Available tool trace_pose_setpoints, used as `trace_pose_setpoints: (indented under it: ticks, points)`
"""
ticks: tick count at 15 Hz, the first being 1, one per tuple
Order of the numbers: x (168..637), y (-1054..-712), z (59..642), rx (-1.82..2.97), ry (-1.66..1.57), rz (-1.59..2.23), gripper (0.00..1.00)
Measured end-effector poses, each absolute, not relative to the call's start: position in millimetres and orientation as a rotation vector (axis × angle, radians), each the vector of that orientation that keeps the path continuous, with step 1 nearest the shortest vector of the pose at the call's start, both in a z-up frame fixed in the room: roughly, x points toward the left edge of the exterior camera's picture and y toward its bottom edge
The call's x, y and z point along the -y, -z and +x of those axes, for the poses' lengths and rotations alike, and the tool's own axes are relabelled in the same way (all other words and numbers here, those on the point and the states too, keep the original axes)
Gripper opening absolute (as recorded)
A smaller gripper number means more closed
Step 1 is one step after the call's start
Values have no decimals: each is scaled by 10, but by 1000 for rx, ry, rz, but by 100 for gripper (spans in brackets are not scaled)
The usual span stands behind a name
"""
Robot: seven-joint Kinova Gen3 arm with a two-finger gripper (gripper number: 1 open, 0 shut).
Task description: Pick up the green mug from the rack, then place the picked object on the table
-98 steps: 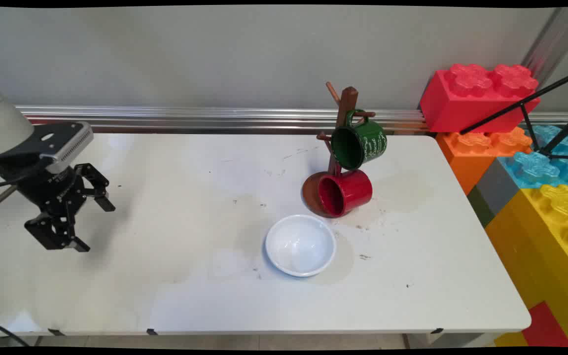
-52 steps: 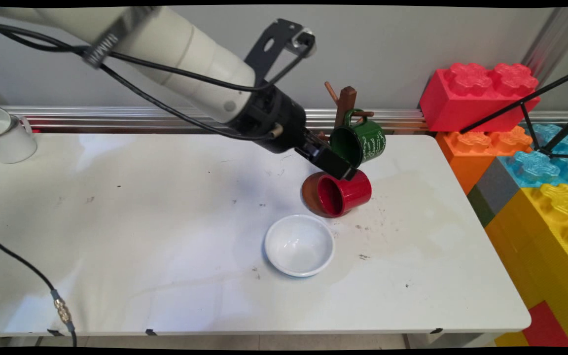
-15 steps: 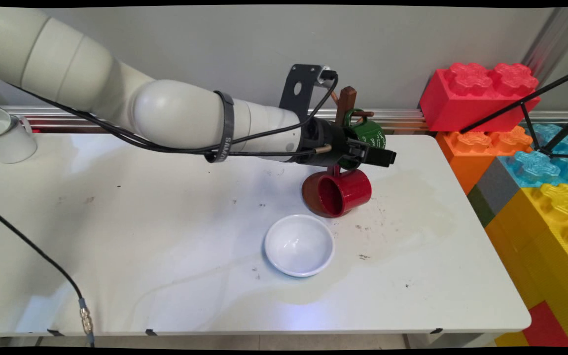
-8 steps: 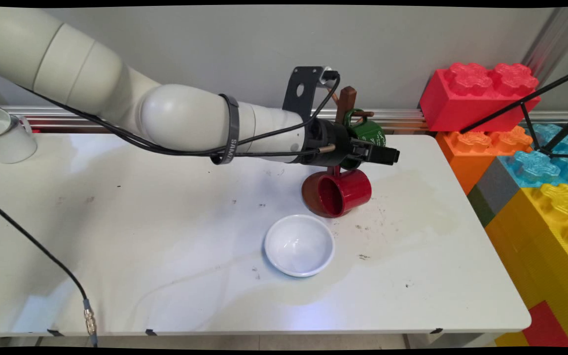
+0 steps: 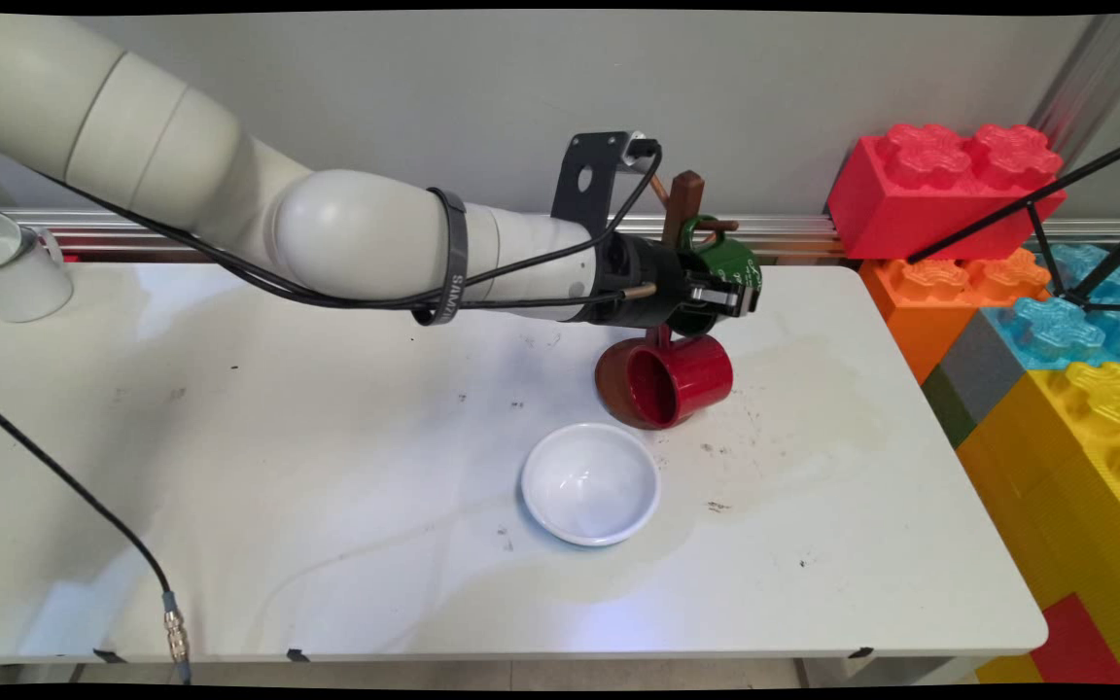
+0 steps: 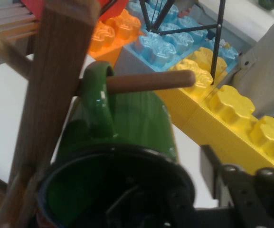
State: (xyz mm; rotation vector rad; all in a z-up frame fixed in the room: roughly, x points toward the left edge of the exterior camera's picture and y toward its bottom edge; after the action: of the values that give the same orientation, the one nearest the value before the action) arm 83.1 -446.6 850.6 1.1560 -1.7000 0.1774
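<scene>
A green mug (image 5: 733,261) hangs by its handle on a peg of the brown wooden mug tree (image 5: 684,199). My gripper (image 5: 730,297) reaches in from the left and is shut on the mug's wall near the rim. In the hand view one finger sits inside the green mug (image 6: 137,118) and the other finger (image 6: 236,185) presses outside on the right; the gripper (image 6: 184,194) is low in that picture. The handle loops over the peg beside the tree's post (image 6: 56,71). A red mug (image 5: 682,379) hangs lower on the tree, just beneath my gripper.
A white bowl (image 5: 590,483) stands in front of the tree. A white mug (image 5: 6,264) is at the table's far left. Big toy blocks, red (image 5: 949,190), orange (image 5: 949,292) and yellow (image 5: 1085,457), line the right edge. A black cable (image 5: 64,481) hangs at left.
The arm swung from the left of the table to the mug tree. In the last half second the fingers drew in and closed on the green mug's wall.
</scene>
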Motion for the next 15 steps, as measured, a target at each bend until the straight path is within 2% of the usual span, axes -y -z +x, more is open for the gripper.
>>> trace_pose_setpoints:
  ticks: [15]
  points:
    - [4332, -8630, 947, 1677, -126, 1162, 0]
